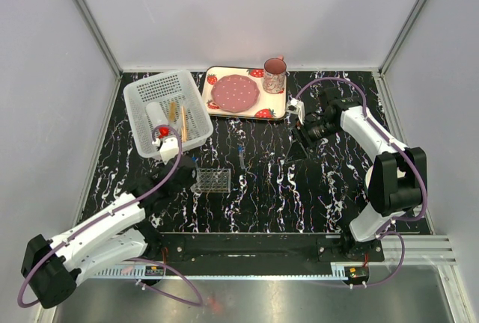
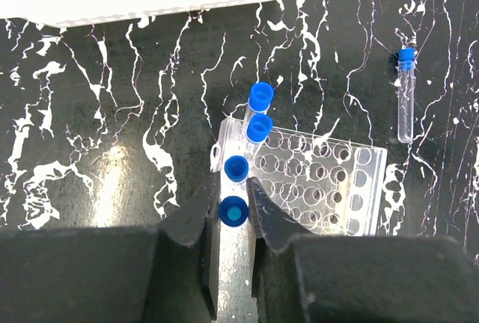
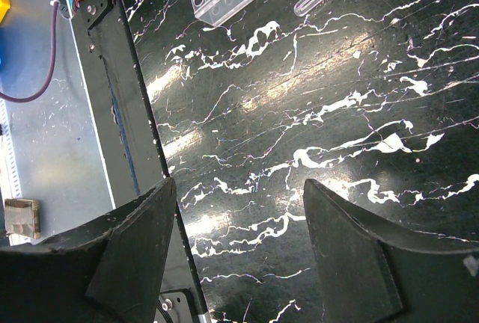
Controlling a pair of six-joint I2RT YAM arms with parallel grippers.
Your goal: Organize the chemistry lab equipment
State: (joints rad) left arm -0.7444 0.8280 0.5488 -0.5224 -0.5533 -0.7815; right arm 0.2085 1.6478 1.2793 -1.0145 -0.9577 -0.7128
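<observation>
White plastic forms the perforated basket (image 1: 166,87) at the far left of the bench (image 1: 314,196). In it lie a small white bottle (image 1: 156,116) with a red cap and a few wooden sticks (image 1: 183,122). Just in front of the basket, the left pincer (image 2: 233,202) reaches down at the left end of a clear grid rack (image 2: 329,188). Its two fingers are clamped on either side of a blue-capped tube (image 2: 233,211) that stands upright at the rack's edge. Three more capped tubes (image 2: 259,126) stand in a line along that same side of the rack, and the other holes look empty. To the right of the rack, apart from it, a loose tube (image 2: 405,99) with a blue cap lies flat on the black marbled surface.

Further back, near the middle, sits a strawberry-printed tray (image 1: 275,103). It carries a pink plate (image 1: 234,93) and a pink mug (image 1: 275,75) at its right corner. Right of the tray, the right pincer (image 3: 239,252) hangs over bare bench with its fingers spread wide apart and nothing between them. In its wrist view the rack and the lying tube show at the far top edge, well away from it.
</observation>
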